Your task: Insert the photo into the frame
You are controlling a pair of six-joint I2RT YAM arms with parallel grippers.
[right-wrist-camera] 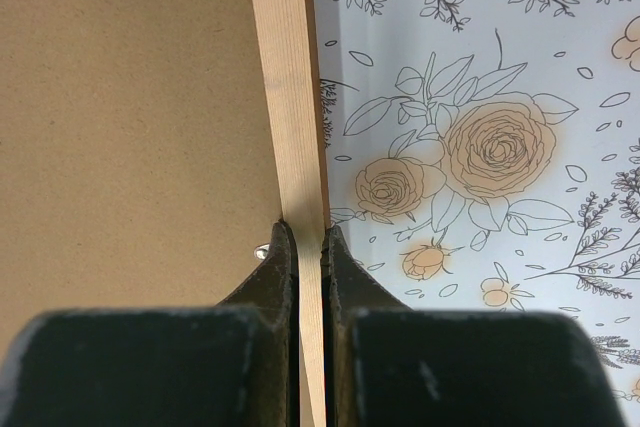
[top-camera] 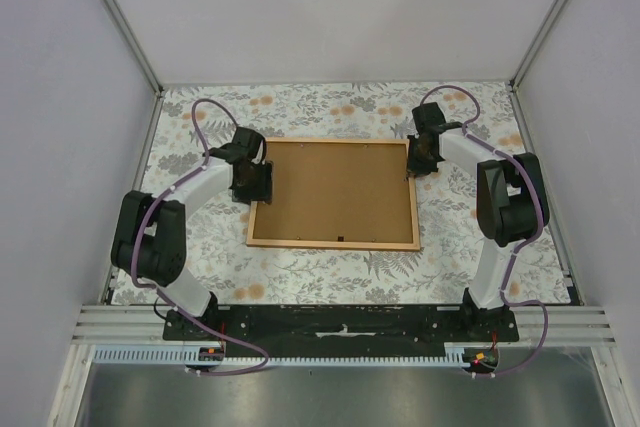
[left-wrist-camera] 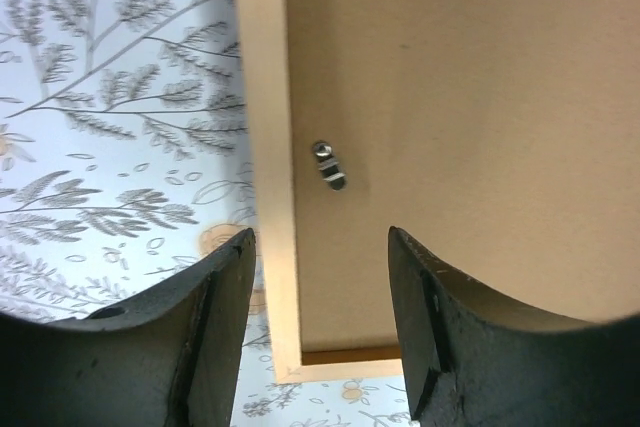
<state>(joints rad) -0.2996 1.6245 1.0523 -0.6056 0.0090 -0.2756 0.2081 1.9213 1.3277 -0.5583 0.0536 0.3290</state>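
Observation:
The wooden frame (top-camera: 335, 244) lies flat in the middle of the table with the brown backing board (top-camera: 335, 192) inside it. The photo is hidden or out of view. My left gripper (top-camera: 262, 182) is open above the frame's left rail (left-wrist-camera: 265, 147), its jaws astride the rail and the board's edge (left-wrist-camera: 470, 97); a small metal tab (left-wrist-camera: 328, 164) sits on the board there. My right gripper (top-camera: 415, 162) is shut on the frame's right rail (right-wrist-camera: 290, 77), one finger on each side of the wood, next to the board (right-wrist-camera: 130, 97).
A floral tablecloth (top-camera: 330, 107) covers the table. Grey walls stand close on the left, right and back. A metal rail (top-camera: 340, 322) with the arm bases runs along the near edge. Another metal tab (right-wrist-camera: 262, 251) shows beside my right gripper's left finger.

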